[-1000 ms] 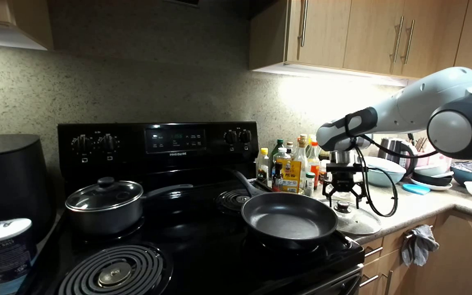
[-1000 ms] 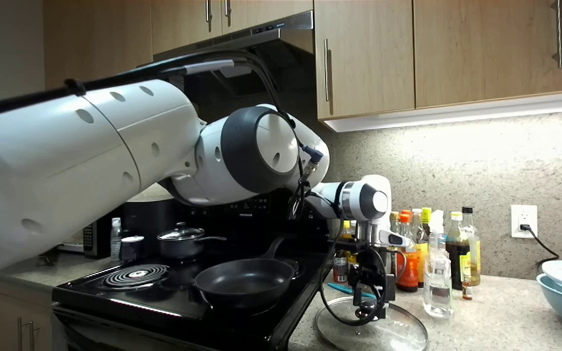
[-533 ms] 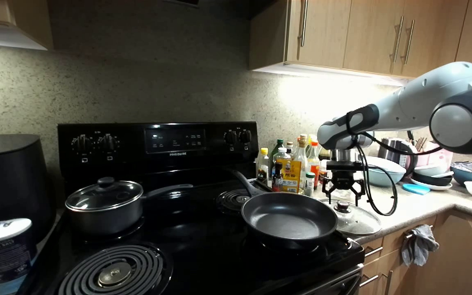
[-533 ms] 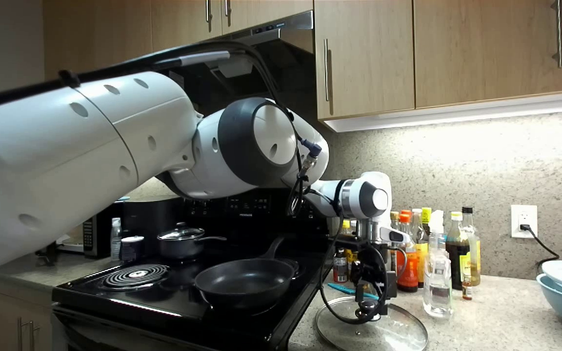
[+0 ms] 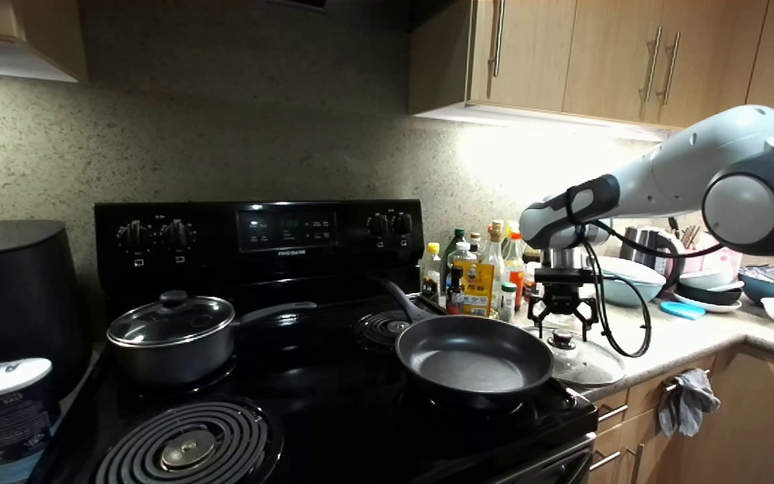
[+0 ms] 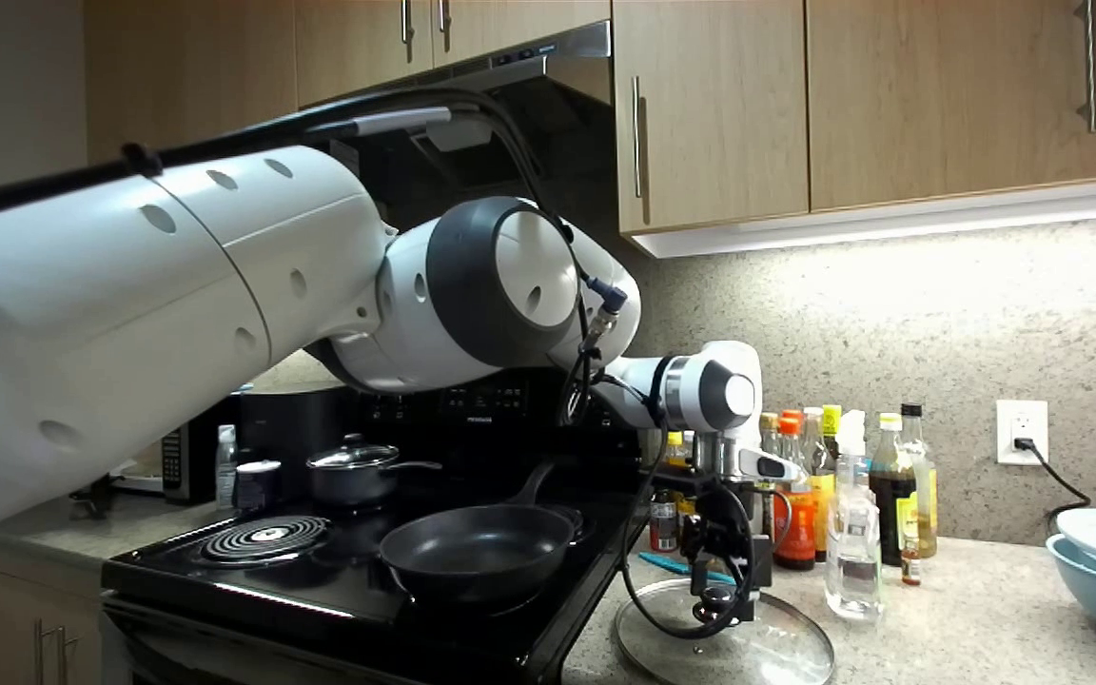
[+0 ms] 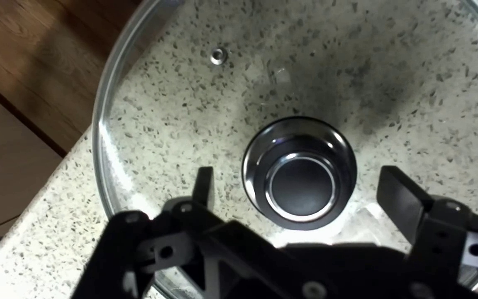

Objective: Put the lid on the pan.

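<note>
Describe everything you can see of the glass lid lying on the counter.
The lid is round and clear, apparently glass, with a shiny, metal-looking rim and a dark, silver-ringed central knob. A small metal-ringed hole, probably a vent, sits off-centre. It lies knob up on the speckled counter beside the stove, one side seemingly reaching past the counter's edge. The open gripper straddles the knob without touching it.

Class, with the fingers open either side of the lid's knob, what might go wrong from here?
The knob is round and looks slick, so the open fingers might slip when they shut.
The glass lid seems to jut past the edge of the counter; a nudge might send it over.
The black cable hangs in a loop beside the fingers and might snag on the way to the pan.
</note>
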Available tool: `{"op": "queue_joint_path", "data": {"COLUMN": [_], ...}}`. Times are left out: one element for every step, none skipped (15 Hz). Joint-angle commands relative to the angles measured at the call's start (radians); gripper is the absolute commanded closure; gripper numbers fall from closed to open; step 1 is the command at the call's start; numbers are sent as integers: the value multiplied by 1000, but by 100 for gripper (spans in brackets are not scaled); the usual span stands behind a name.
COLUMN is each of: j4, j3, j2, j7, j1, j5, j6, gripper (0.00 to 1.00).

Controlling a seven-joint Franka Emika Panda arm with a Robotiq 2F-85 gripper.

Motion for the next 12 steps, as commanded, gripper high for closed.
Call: {"op": "queue_joint_path", "data": {"j4": [-44,-52,-59,-62,-62,-64,-67,-73,-80,-81,-81,-81], "j3": [-5,-6,-7,-6,-5,-5,-7,-8,-8,-7,-8,-9], "j2": [-25,-29,-32,-32,-31,-30,-31,-32,-34,-34,-34,-34], "j7": [-24,-27,-26,-27,-23,-20,-17,-18,-21,-22,-17,-14], "j1": [12,13,15,14,13,13,13,15,15,15,16,18], "j5": [-17,-20,-21,-23,-22,-21,-22,-23,-24,-24,-23,-24], "j6": [35,44,57,63,66,69,71,76,87,92,101,107], "gripper": [0,0,0,0,0,0,0,0,25,26,33,40]}}
